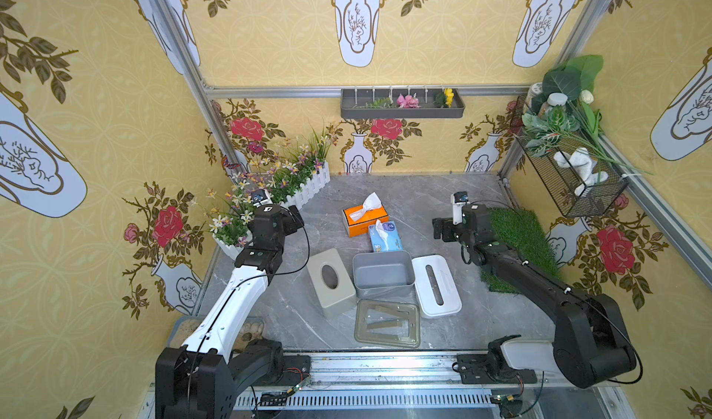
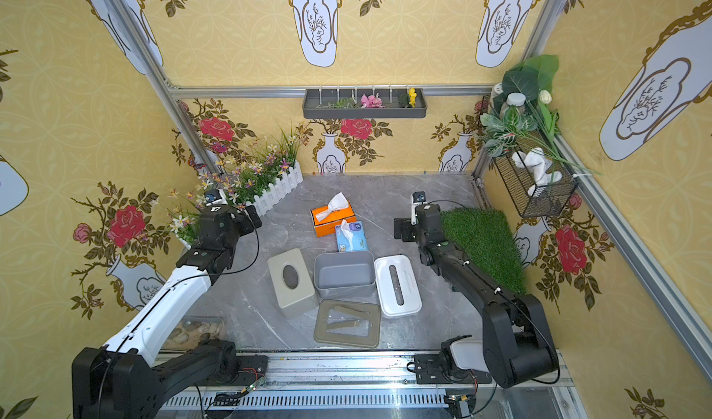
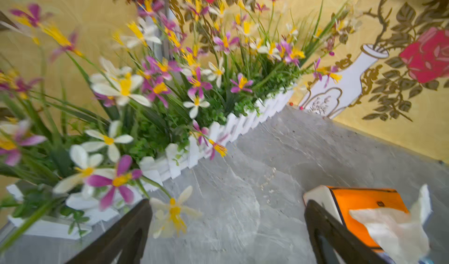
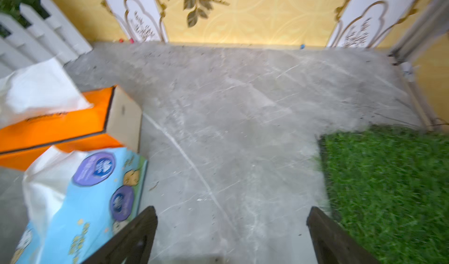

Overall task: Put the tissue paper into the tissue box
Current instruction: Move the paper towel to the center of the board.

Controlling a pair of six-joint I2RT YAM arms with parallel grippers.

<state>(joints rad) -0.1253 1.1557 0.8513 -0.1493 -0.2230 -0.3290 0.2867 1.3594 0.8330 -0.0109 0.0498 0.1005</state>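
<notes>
Both grippers are empty. The left gripper (image 3: 227,203) has its two fingers wide apart. So does the right gripper (image 4: 230,209). Neither one touches anything.

The open gray tissue box (image 1: 383,272) has nothing in it yet. The blue tissue pack (image 1: 385,236) lies just behind the gray box. The orange tissue pack (image 1: 365,220) is behind the gray box too, farther back, and seems to touch the blue one. A white lid (image 1: 436,285) lies beside the gray box, on the right arm's side.

A loose white sheet sticks up from each pack. If the fingers pinch only that sheet, I think one tissue would slide out and the pack would stay put. The blue pack looks soft, so it may bend and catch on the gray box's rim. The packs sit so close that grabbing one could shove the other. The left gripper is away from the gray box, near the fake flowers (image 3: 194,85), and could snag a stem.
</notes>
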